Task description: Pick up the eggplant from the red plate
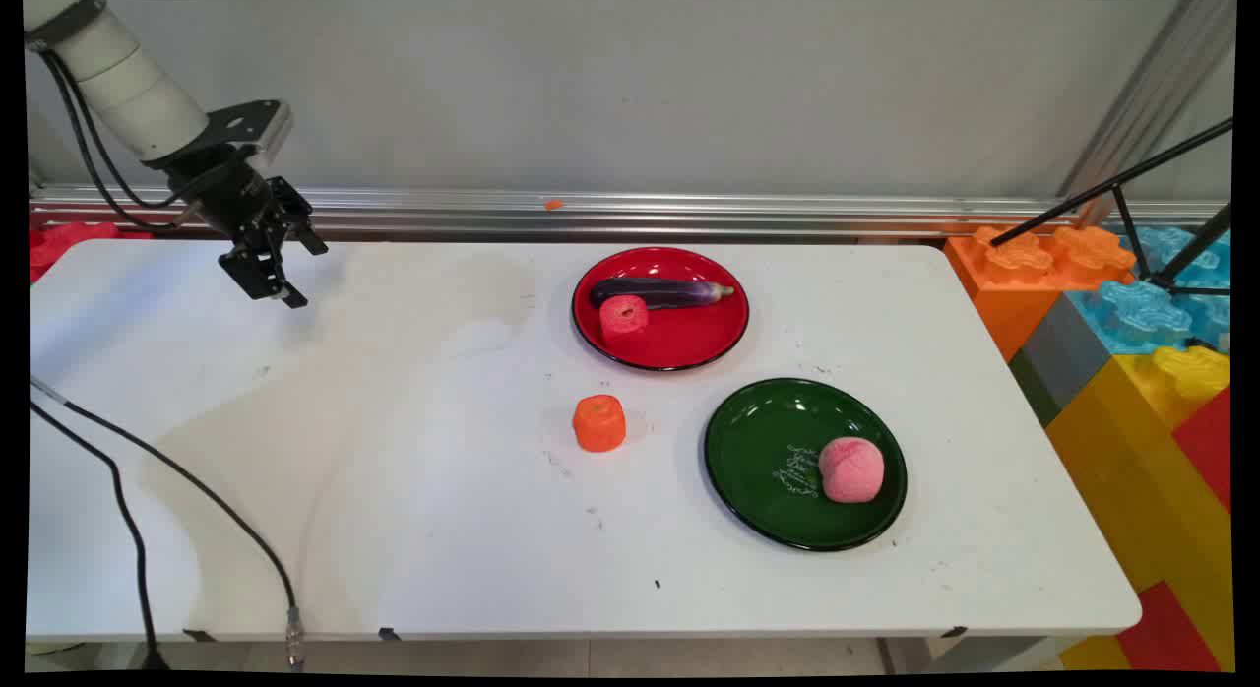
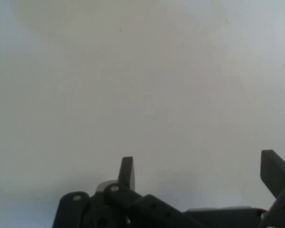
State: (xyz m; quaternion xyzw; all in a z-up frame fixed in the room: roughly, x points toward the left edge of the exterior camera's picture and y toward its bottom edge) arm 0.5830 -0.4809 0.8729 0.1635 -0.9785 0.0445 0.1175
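Your black two-finger gripper (image 1: 279,274) hangs over the far left corner of the white table (image 1: 413,530), holding nothing. In the hand view the two fingers (image 2: 127,172) stand well apart with only bare tabletop between them, so the hand is spread wide and unloaded.

Take the round red plate (image 1: 689,347) as your landmark; it sits toward the far side of the table, well to the right of the gripper. On it lies a dark purple toy aubergine (image 1: 661,292), its long axis running left to right along the plate's far half, stem end to the right. A pink foam chunk (image 1: 624,316) rests against the aubergine's near side, at the plate's left.

Just off the red plate's near-left rim, on the bare table, stands an orange foam carrot piece (image 1: 599,423). This is the loose thing closest to your hand, though still well apart from it: it lies to the gripper's right and nearer the camera.

Near-right of the red plate sits a round dark green plate (image 1: 763,441), carrying a pink foam peach (image 1: 851,468) on its right side.
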